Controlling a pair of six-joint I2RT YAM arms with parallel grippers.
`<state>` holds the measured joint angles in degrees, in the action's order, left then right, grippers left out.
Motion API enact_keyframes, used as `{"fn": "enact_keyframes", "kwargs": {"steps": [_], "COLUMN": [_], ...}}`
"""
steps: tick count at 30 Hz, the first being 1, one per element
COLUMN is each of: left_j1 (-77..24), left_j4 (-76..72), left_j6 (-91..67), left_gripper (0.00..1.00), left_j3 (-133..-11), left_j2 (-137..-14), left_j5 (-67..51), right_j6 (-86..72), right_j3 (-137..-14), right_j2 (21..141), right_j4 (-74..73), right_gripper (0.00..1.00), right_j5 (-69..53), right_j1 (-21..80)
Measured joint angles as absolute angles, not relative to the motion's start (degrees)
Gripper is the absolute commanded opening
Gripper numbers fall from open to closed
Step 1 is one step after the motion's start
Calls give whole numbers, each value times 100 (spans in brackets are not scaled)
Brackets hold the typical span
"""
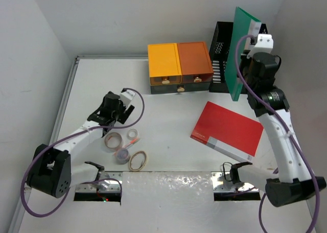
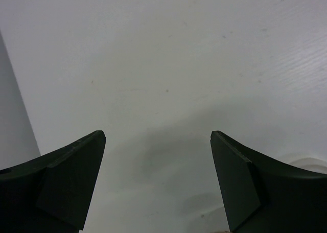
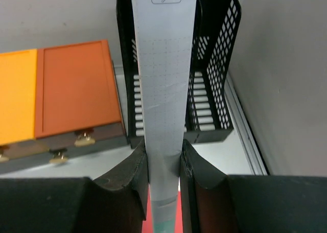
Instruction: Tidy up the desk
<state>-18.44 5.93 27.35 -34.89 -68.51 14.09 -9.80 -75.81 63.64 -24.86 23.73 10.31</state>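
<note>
The white desk holds everything. My right gripper is shut on a green notebook, held upright on edge over the black mesh file holder at the back right. In the right wrist view its pale edge runs up between my fingers, lined up with the holder. A red notebook lies flat on the desk. My left gripper is open and empty, just above bare desk, beside several tape rolls.
A yellow and orange drawer box stands at the back centre, left of the file holder, one low drawer slightly out. The tape rolls lie together on the left. White walls close in on the left, back and right.
</note>
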Motion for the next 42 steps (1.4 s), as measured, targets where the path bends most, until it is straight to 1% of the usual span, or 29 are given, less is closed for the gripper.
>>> {"fn": "enact_keyframes", "kwargs": {"steps": [8,14,22,29,40,42], "left_j1": [-1376,-1249,-1238,-1238,-1238,-1238], "left_j4": [-451,-823,-1437,-1940,-2279,-2316], "left_j6": [2626,2624,2536,2517,2523,2526], "left_gripper": [82,82,80,81,80,80], "left_j3": [-3210,-2976,-2668,-2423,-2265,-2265], "left_j2": [-6858,-6919,-6945,-6949,-7076,-7116], "left_j5": [1909,2106,2270,2445,2486,2488], "right_j6": [-613,-486,-462,-357,-296,-296], "right_j3": [-7553,-7406,-6851,-6259,-5205,-5078], "right_j2": [7109,7494,8106,8348,9000,9129], "right_j4": [-1166,130,1404,2497,4759,4945], "right_gripper": [0,0,0,0,0,0], "right_j5": [2504,2495,2036,1481,1441,1448], "right_j1": [1011,930,676,609,508,489]}}
